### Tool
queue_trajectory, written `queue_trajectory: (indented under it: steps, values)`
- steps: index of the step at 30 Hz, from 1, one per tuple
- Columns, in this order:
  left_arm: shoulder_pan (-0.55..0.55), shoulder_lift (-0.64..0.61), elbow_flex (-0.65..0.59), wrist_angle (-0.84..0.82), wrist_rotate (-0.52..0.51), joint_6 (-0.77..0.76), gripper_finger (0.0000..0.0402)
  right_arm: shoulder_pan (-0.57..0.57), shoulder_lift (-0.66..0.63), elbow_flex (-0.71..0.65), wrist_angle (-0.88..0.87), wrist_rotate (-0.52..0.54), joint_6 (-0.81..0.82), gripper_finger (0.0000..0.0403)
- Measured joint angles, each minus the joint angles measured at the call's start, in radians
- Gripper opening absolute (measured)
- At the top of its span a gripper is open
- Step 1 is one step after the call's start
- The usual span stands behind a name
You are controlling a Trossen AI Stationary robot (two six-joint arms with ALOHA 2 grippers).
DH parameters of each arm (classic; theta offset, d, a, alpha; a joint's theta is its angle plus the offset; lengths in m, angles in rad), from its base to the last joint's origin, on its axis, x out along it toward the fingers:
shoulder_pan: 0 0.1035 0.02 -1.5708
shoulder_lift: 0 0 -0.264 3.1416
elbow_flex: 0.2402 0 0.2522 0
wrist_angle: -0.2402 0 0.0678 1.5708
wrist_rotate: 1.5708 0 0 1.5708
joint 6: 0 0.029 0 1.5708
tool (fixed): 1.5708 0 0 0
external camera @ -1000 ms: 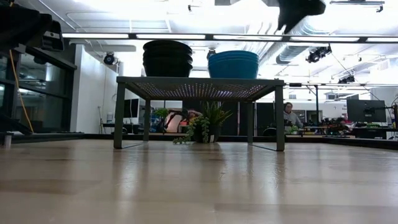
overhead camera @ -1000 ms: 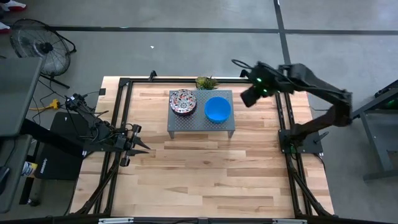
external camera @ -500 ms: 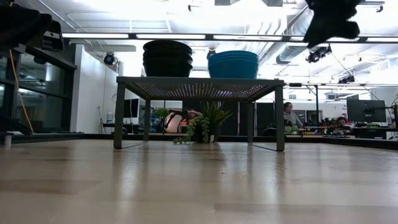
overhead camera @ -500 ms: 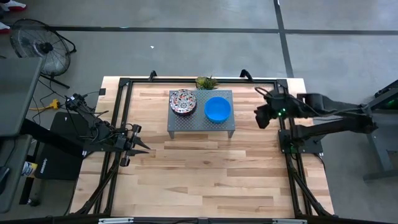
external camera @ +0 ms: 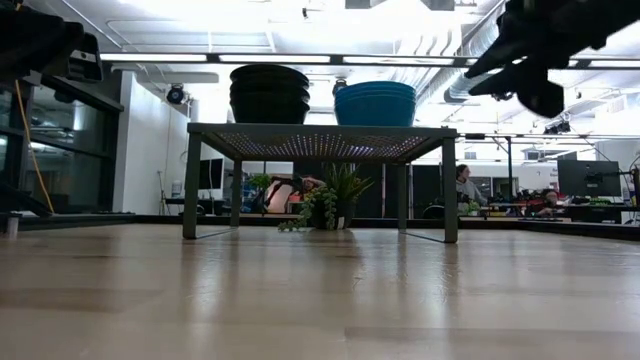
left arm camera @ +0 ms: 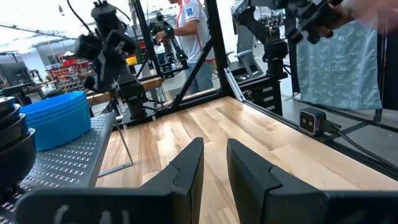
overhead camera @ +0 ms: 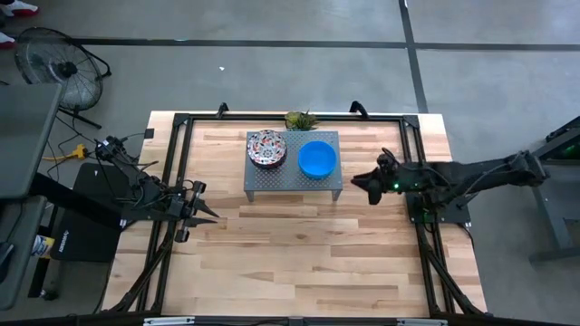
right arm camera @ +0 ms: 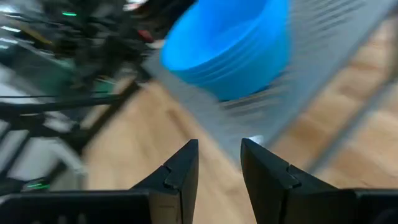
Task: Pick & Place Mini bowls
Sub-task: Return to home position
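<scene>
Two stacks of mini bowls stand on a grey perforated stand (overhead camera: 272, 179): the floral stack (overhead camera: 266, 148) on its left half and the blue stack (overhead camera: 317, 159) on its right. In the low view the floral stack (external camera: 269, 95) looks dark beside the blue stack (external camera: 375, 103). My right gripper (overhead camera: 356, 180) hovers open just right of the stand, above table height (external camera: 530, 85). It points at the blue stack (right arm camera: 230, 43) and touches nothing. My left gripper (overhead camera: 208, 203) waits open by the table's left edge, well left of the stand (left arm camera: 68, 162).
A small potted plant (overhead camera: 299, 119) sits behind the stand at the far edge and shows under it in the low view (external camera: 325, 205). A black frame (overhead camera: 172, 163) runs around the tabletop. Bare wood lies in front of the stand. People show in the room beyond.
My right arm has swung from above the table's far right corner toward the near edge and down. It has stretched out low, so the gripper now points at the stand's right end. The bowls and my left arm have kept still.
</scene>
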Motion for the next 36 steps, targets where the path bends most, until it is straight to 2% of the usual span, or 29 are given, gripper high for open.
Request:
queue_trajectory:
  steps: [4,7,14,19,23,29,36]
  values:
    - [0.000,0.000,0.000,0.000,0.000,0.000,0.0066,0.057,0.004,-0.133,0.299,-0.018,0.018,0.0108]
    - [0.000,0.000,0.000,0.000,0.000,0.000,0.0066,0.099,0.002,-0.216,0.538,-0.019,-0.036,0.0108]
    - [0.000,0.000,0.000,0.000,0.000,0.000,0.0066,0.118,-0.028,-0.371,0.873,-0.089,-0.148,0.0108]
    - [0.000,0.000,0.000,0.000,0.000,0.000,0.0066,0.104,-0.055,-0.460,1.137,-0.190,-0.283,0.0108]
    - [0.000,0.000,0.000,0.000,0.000,0.000,0.0066,0.087,-0.083,-0.506,1.202,-0.209,-0.335,0.0108]
    - [0.000,0.000,0.000,0.000,0.000,0.000,0.0066,0.052,-0.121,-0.509,1.190,-0.249,-0.430,0.0108]
    - [0.000,0.000,0.000,0.000,0.000,0.000,0.0066,0.003,-0.189,-0.509,0.989,-0.265,-0.440,0.0108]
